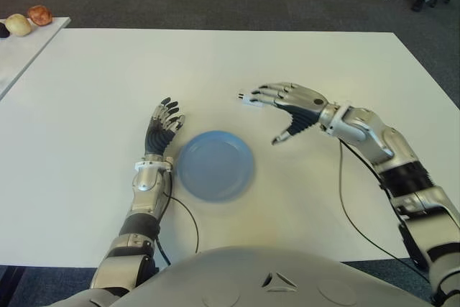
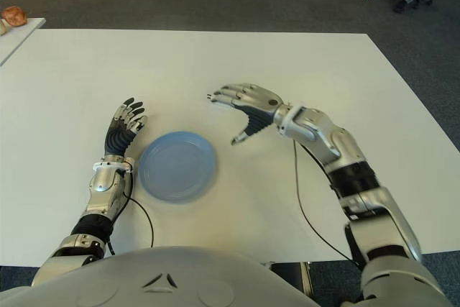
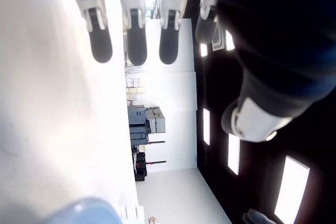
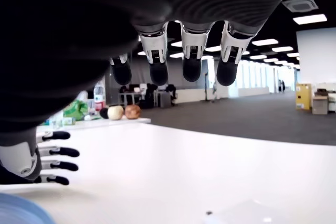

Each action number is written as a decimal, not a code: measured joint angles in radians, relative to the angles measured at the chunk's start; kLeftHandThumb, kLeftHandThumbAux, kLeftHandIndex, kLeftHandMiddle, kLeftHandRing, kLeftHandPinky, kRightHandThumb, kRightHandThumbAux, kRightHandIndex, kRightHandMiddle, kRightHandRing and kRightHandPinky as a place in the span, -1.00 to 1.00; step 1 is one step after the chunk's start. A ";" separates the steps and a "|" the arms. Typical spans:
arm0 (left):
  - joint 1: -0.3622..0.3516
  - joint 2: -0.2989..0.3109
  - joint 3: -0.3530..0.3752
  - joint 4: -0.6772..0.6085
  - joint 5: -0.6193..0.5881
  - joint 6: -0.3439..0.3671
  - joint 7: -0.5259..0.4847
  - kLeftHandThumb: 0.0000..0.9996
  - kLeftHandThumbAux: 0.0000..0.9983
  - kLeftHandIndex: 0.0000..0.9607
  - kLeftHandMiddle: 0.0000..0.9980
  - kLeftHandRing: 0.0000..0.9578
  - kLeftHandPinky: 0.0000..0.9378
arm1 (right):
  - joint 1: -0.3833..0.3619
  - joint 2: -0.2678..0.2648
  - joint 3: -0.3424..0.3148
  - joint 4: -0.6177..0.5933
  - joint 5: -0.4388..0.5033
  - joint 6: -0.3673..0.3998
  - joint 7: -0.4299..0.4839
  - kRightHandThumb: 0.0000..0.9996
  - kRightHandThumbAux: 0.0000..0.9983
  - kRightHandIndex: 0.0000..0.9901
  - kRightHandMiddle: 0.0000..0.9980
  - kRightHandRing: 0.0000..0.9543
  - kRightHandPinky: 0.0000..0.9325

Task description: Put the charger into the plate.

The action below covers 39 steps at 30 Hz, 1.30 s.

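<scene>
Above the white charger (image 1: 251,98), the right hand (image 1: 291,108) hovers spread wide, holding nothing.

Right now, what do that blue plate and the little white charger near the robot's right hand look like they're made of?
The blue plate looks like matte plastic: an even pale colour, a thin raised rim, no glare. The white charger, lying on the white table under the fingertips of the open right hand, seems to be hard moulded plastic, though it is too small to be sure.
</scene>
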 measured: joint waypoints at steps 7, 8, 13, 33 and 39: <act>0.000 0.001 0.004 0.009 -0.001 -0.005 0.000 -1.00 0.33 -0.71 -0.57 -0.54 -0.49 | -0.028 0.035 0.034 0.111 -0.023 0.009 -0.081 -0.80 -0.12 -1.00 -1.00 -1.00 -1.00; -0.001 0.001 0.005 0.010 -0.001 -0.005 0.000 -1.00 0.33 -0.71 -0.57 -0.54 -0.49 | -0.030 0.041 0.039 0.130 -0.026 0.010 -0.092 -0.79 -0.12 -1.00 -1.00 -1.00 -1.00; -0.003 0.002 0.006 0.015 -0.001 -0.008 0.000 -1.00 0.32 -0.71 -0.58 -0.55 -0.50 | -0.068 0.081 0.076 0.263 -0.049 0.019 -0.159 -0.80 -0.09 -1.00 -1.00 -1.00 -1.00; -0.014 0.002 0.007 0.028 -0.001 -0.012 0.000 -1.00 0.32 -0.73 -0.60 -0.56 -0.50 | -0.207 0.203 0.183 0.610 -0.064 0.031 -0.268 -0.85 -0.04 -1.00 -1.00 -1.00 -1.00; -0.014 0.003 0.007 0.028 -0.001 -0.012 0.000 -1.00 0.33 -0.73 -0.60 -0.57 -0.52 | -0.208 0.234 0.193 0.682 -0.062 0.056 -0.275 -0.82 -0.03 -1.00 -1.00 -1.00 -1.00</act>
